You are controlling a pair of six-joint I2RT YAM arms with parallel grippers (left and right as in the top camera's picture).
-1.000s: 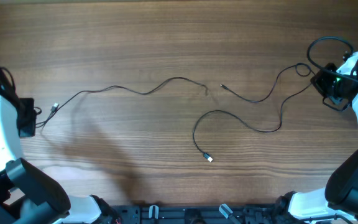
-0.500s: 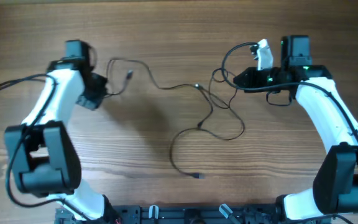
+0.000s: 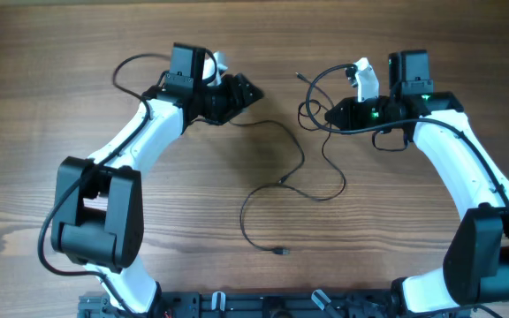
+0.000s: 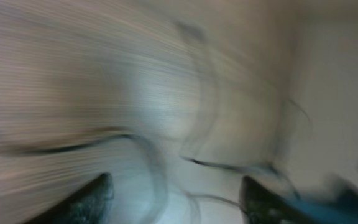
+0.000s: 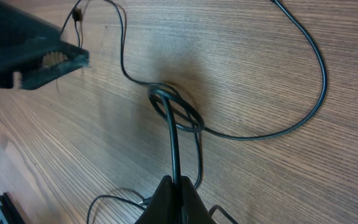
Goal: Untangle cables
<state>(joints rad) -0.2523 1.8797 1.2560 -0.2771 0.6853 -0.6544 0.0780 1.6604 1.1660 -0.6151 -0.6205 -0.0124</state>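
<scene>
The left arm (image 3: pixel 140 132) is raised and bent rightward, and the left gripper (image 3: pixel 239 92) is held tilted, left of the knot (image 3: pixel 310 113). In the blurred wrist view its fingers (image 4: pixel 92 196) are seen spread apart, with nothing caught between them. The cables (image 3: pixel 300 157) are strung left of and below the knot, with one plug end (image 3: pixel 283 253) lying well below it. Just right of the knot, the right gripper (image 3: pixel 330 112) is clamped on one of the cables running out of it, and the right arm (image 3: pixel 458 168) is arched leftward.

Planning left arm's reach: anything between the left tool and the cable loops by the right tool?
Nothing visible: only bare table lies between the left tool and the cable loops; a loose strand passes nearer the robot.
</scene>
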